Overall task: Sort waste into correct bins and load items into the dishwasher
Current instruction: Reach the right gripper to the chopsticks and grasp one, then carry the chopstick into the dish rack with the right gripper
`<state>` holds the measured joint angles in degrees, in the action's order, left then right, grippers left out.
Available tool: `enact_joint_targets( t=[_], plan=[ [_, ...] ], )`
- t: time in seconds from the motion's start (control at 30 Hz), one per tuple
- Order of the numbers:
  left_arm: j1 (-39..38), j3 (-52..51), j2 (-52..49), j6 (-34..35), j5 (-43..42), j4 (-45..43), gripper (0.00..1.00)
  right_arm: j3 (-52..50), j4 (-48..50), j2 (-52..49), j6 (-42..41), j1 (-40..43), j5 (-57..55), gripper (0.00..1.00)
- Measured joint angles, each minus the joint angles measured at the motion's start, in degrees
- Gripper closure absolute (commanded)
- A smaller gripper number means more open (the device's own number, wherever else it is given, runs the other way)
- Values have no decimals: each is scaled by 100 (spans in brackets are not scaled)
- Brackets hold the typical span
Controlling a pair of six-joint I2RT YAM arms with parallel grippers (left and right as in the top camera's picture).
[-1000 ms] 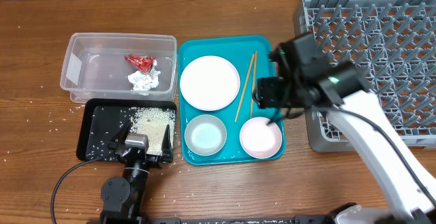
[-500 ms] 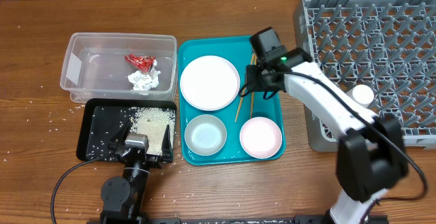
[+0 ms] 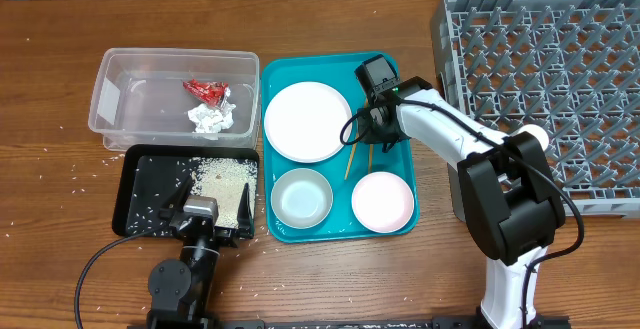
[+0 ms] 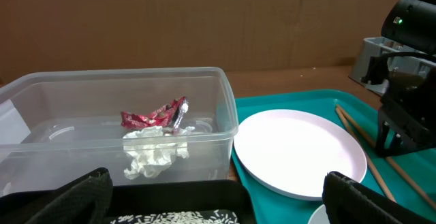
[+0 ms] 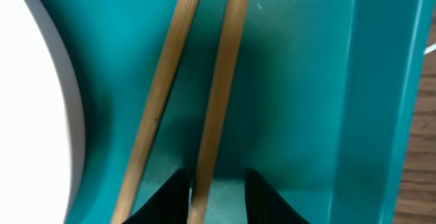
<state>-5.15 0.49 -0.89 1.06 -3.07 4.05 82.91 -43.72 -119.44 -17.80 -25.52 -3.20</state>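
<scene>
wrapper [image 3: 205,91]+tissue [image 3: 210,119] in tub [image 3: 175,55], rice [image 3: 222,177] in blk tray [image 3: 130,194] | cup [image 3: 533,136] in rack [image 3: 560,59] | plate [image 3: 307,121], bowl [image 3: 301,197], pink bowl [image 3: 382,201], chopsticks [image 5: 221,81] pending | R gripper [image 5: 214,190] narrow, astride 1 chopstick, not clamped | L gripper [image 4: 218,190] wide, empty

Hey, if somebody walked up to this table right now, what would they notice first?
The bright teal tray in the middle, holding a white plate and two bowls, draws the eye first, with the right tool down on it, fingers astride one of the chopsticks. Next come the big grey dish rack at the right and the red wrapper in the clear tub at the left.
</scene>
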Motion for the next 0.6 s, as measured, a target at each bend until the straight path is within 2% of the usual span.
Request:
enact_joint_targets(
  t=[0.1, 0.4, 0.6],
  plan=[
    [0, 0, 0, 0, 0, 0, 0, 2, -52, 0, 17, 0, 26, 96],
    [0, 0, 0, 0, -2, 0, 0, 717, -1165, 52, 9, 157, 72, 96],
    [0, 0, 0, 0, -2, 0, 0, 1290, -1491, 1019, 245, 616, -131, 96]
  ],
)
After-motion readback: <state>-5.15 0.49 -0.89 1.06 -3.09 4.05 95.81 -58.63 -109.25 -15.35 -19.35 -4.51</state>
